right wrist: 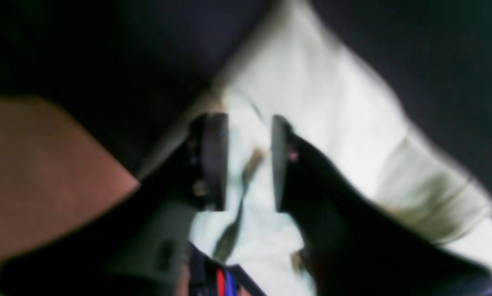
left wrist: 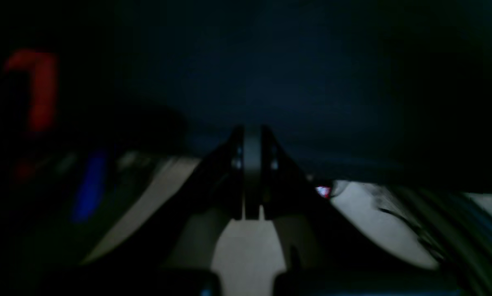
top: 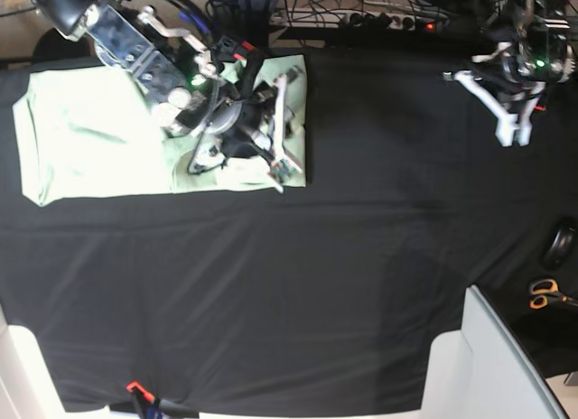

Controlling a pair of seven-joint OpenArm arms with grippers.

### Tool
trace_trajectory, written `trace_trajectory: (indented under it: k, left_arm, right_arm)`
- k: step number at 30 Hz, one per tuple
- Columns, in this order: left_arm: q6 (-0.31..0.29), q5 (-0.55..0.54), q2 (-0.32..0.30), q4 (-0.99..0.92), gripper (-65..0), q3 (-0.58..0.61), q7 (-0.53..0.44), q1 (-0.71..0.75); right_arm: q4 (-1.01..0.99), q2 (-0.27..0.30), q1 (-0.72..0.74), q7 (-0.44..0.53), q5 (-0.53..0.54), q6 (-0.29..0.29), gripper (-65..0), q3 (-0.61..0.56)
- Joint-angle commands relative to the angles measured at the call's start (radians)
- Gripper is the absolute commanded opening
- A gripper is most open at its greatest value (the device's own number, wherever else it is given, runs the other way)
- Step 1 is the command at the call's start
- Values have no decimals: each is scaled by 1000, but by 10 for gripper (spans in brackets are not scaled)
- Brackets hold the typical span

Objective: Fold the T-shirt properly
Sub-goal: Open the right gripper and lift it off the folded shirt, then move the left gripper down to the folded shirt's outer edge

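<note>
The T-shirt (top: 90, 139) lies as a pale mint rectangle at the far left of the black-covered table (top: 316, 283). My right gripper (top: 275, 157) is well above the shirt's right end. In the right wrist view its two pads stand apart over the T-shirt (right wrist: 332, 102), with a thin wrinkle of cloth running between them and touching neither; the right gripper (right wrist: 249, 135) is open. My left gripper (top: 513, 135) hangs at the far right, well away from the shirt. In the dim left wrist view the left gripper (left wrist: 252, 135) is shut, pad against pad, with nothing in it.
Scissors with orange handles (top: 542, 294) and a dark round object (top: 562, 243) lie at the right edge. A white board (top: 488, 365) covers the near right corner. Cables and a power strip (top: 379, 17) run along the back edge.
</note>
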Motion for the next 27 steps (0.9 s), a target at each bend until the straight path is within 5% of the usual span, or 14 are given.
trace_trajectory:
  k: [1, 3, 11, 20, 27]
  left_arm:
    - [-29, 2, 12, 20, -650, -4, 0, -4]
    - [-81, 2, 64, 20, -650, -4, 38, -22]
    - [-324, 2, 203, 26, -650, 45, 138, -87]
    - [-339, 1, 285, 21, -650, 131, 173, -150]
    - [-351, -13, 299, 18, -650, 131, 173, -190]
  right_arm:
    - [40, 5, -9, -1, -11, -7, -588, 44]
    - [74, 2, -32, -26, -8, -7, -650, 124]
    - [77, -14, -116, -21, -3, -2, -647, 429]
    - [19, -18, -142, -75, -3, 1, -647, 664]
    - [-4, -63, -164, -80, -3, 1, -647, 691]
